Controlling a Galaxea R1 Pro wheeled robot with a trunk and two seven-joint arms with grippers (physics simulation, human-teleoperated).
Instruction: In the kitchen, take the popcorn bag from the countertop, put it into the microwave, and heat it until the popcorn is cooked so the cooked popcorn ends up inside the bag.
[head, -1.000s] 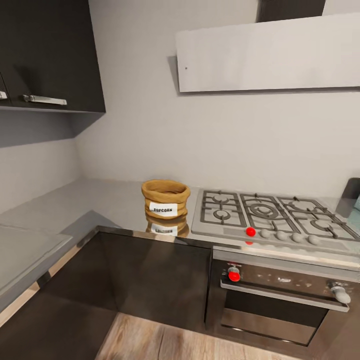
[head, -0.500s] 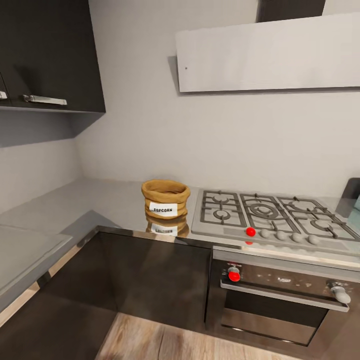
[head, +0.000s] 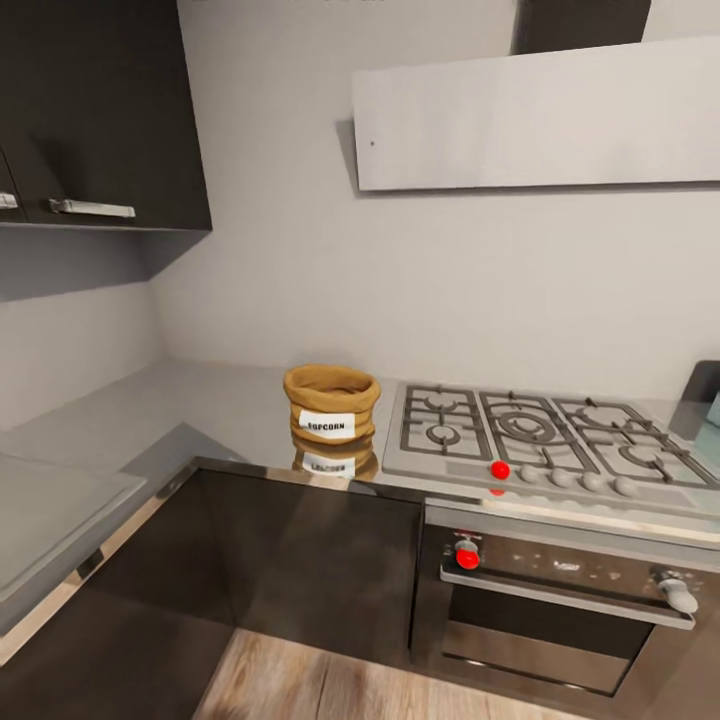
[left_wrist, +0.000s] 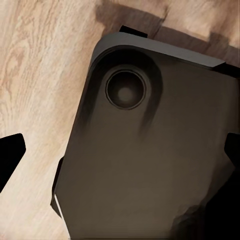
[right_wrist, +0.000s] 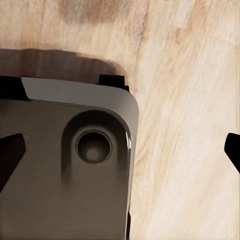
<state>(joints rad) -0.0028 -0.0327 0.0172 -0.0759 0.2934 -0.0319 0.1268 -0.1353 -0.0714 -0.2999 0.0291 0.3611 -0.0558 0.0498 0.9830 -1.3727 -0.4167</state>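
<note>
The popcorn bag (head: 331, 403), a squat tan sack with a rolled rim and a white "POPCORN" label, stands upright on the glossy grey countertop (head: 200, 410), just left of the gas hob. A dark pane with a pale mint strip, cut off at the far right edge, may be the microwave (head: 706, 395). In the left wrist view my left gripper (left_wrist: 120, 152) is open, its dark fingertips (left_wrist: 10, 155) wide apart over the robot's base and the wooden floor. My right gripper (right_wrist: 121, 152) is likewise open, with nothing between its fingertips (right_wrist: 234, 150).
The grated gas hob (head: 530, 435) lies right of the bag, above a built-in oven (head: 560, 600) with red and white knobs. Dark upper cabinets (head: 100, 110) hang at left and a steel hood (head: 540, 115) over the hob. The counter turns a corner along the left wall.
The head view has shifted slightly, so the whole picture sits a little lower. The bag and the kitchen fittings have not moved.
</note>
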